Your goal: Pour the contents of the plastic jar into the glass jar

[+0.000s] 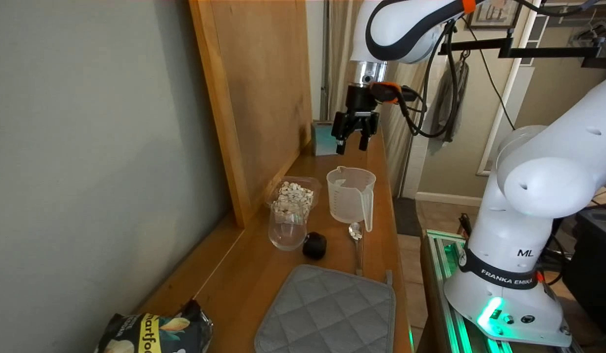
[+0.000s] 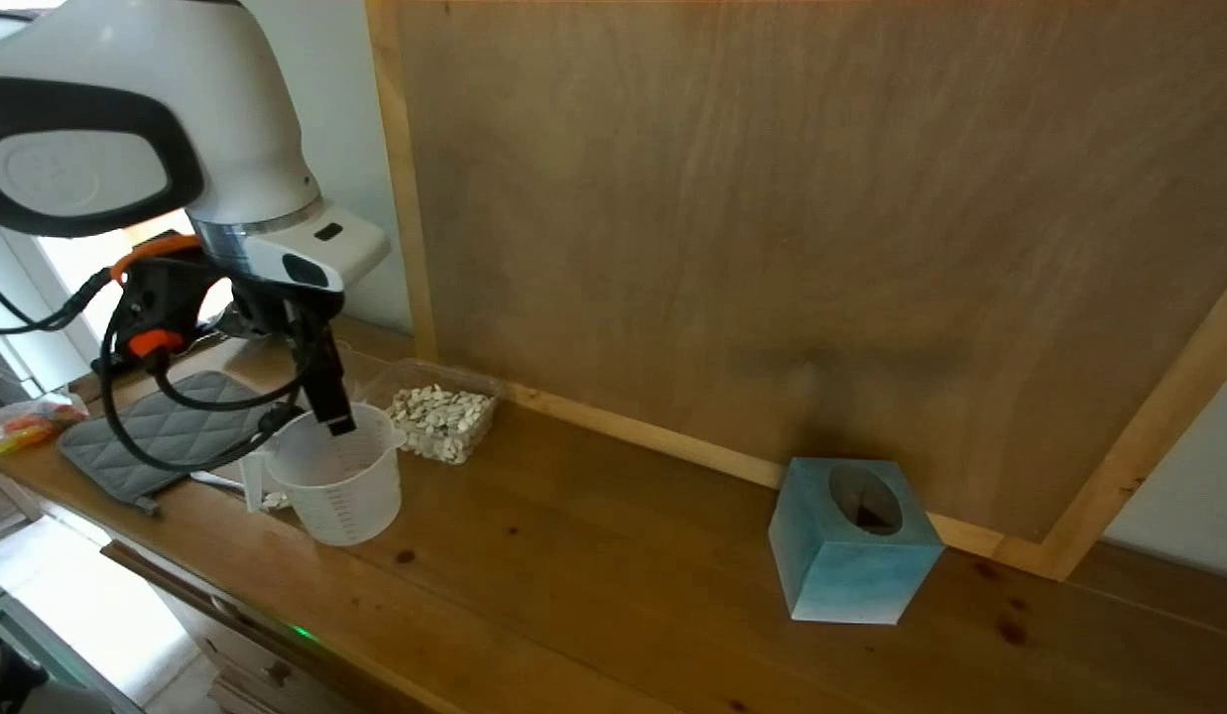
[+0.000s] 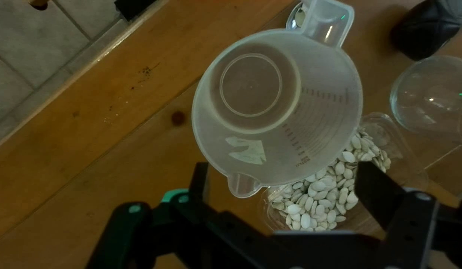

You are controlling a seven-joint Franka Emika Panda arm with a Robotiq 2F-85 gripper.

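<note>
The plastic jar is a translucent whitish measuring jug (image 1: 349,196) with a handle and spout. It stands upright on the wooden counter, also in an exterior view (image 2: 340,486) and the wrist view (image 3: 253,86), where I see its bare bottom and no contents. The glass jar (image 1: 287,233), a small clear vessel, stands nearer the wall side; it shows at the right of the wrist view (image 3: 432,97). My gripper (image 1: 351,146) is open and empty above the counter, near the jug. In the wrist view its fingers (image 3: 283,173) are wide apart, with the jug's spout beyond and between them.
A clear plastic box (image 3: 406,168) of whitish seeds (image 1: 294,196) sits between the jug and the wooden panel (image 2: 821,198). A black round object (image 1: 314,245), a spoon (image 1: 357,245), a grey quilted pad (image 1: 327,309), a snack bag (image 1: 156,333) and a blue tissue box (image 2: 851,555) are around.
</note>
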